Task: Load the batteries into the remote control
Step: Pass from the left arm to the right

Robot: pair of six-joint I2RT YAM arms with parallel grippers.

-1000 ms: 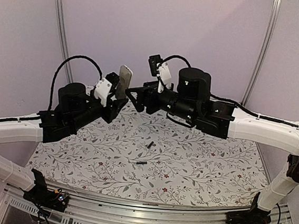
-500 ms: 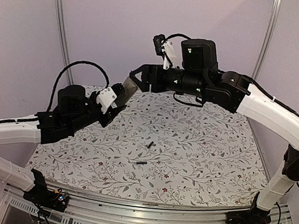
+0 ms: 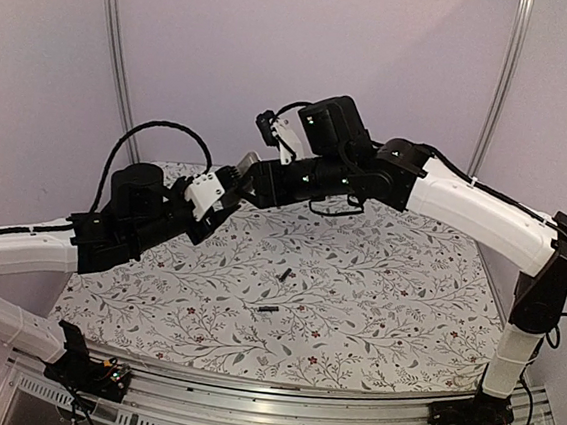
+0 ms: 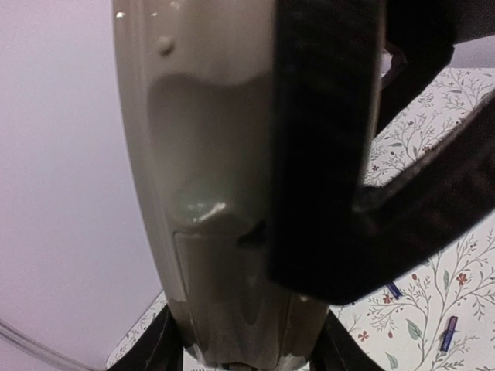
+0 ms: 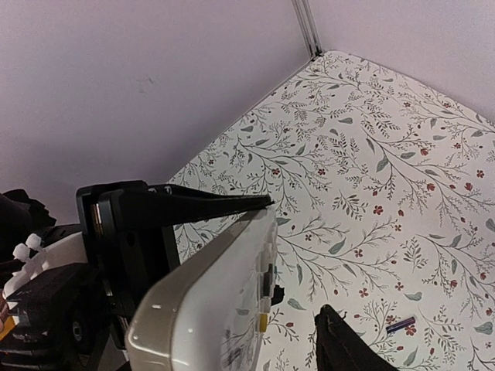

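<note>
Counter (image 3: 394, 314): white cloth, printed all over with trailing grey-green leafy vines and small red-brown flowers; remote control (image 5: 224, 301): glossy white front, a small yellow mark among dark ones near its edge, grey-tan back; batteries (image 3: 284, 273): dark, near black from above, bluish-violet in the wrist views; left hand (image 3: 229, 177): black fingers, white housing behind; right hand (image 3: 254, 175): black fingers, white housing behind; arms (image 3: 475, 206): white shells, black joints; cables (image 3: 151, 124): black; walls (image 3: 399, 53): plain pale lilac; frame rails (image 3: 114, 46): bare silver metal.
</note>
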